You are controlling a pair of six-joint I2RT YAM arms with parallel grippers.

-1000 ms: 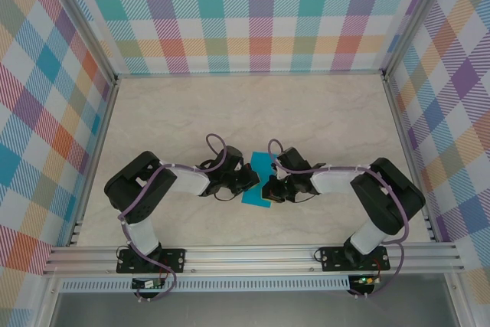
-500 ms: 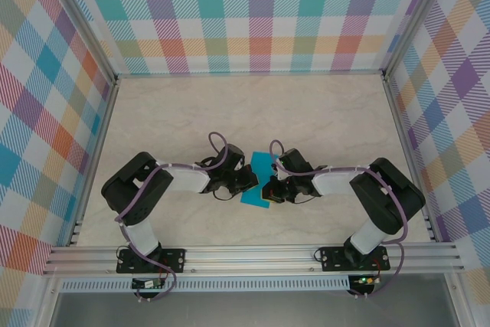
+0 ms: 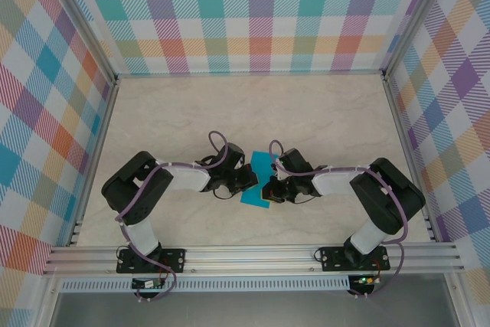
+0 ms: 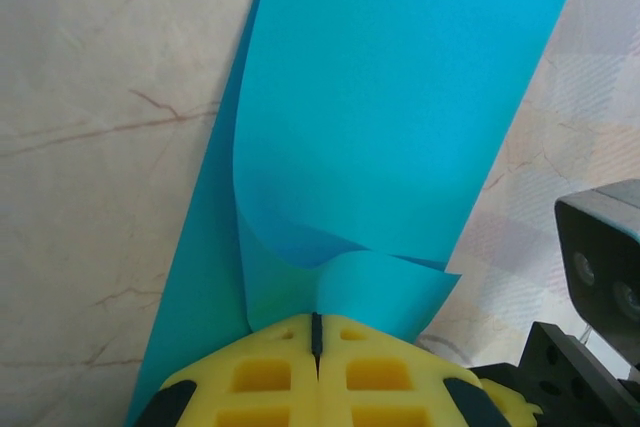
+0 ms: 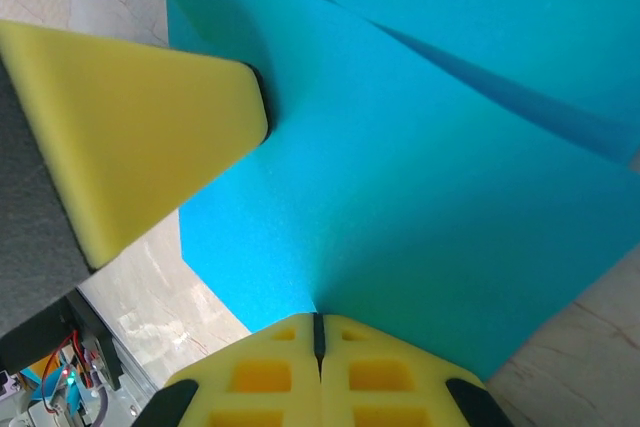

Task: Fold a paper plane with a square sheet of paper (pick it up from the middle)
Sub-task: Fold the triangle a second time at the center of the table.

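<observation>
Teal-blue and thin, the square sheet of paper (image 3: pixel 258 168) lay on the pale marbled counter (image 3: pixel 321 120) near the middle of the workspace, between the two arms. From above it read as a narrow rectangle running away from the bases. The left end effector (image 4: pixel 317 321) was pressed together on the sheet's edge, its yellow foam fingers (image 4: pixel 280 347) meeting with the paper pinched in the seam. In the left wrist view the sheet curled up off the counter at that grip, an upper layer bowed over a lower one that showed as a strip along the left. The right end effector (image 5: pixel 318 321) was likewise clamped on the same sheet from the opposite side, jaws together on the paper. In the right wrist view a yellow finger of the left end effector showed at the upper left, touching the sheet. From above, both end effectors faced each other across the paper, just beside one another, each arm bent inward from its base at the near rail (image 3: pixel 253 254)
</observation>
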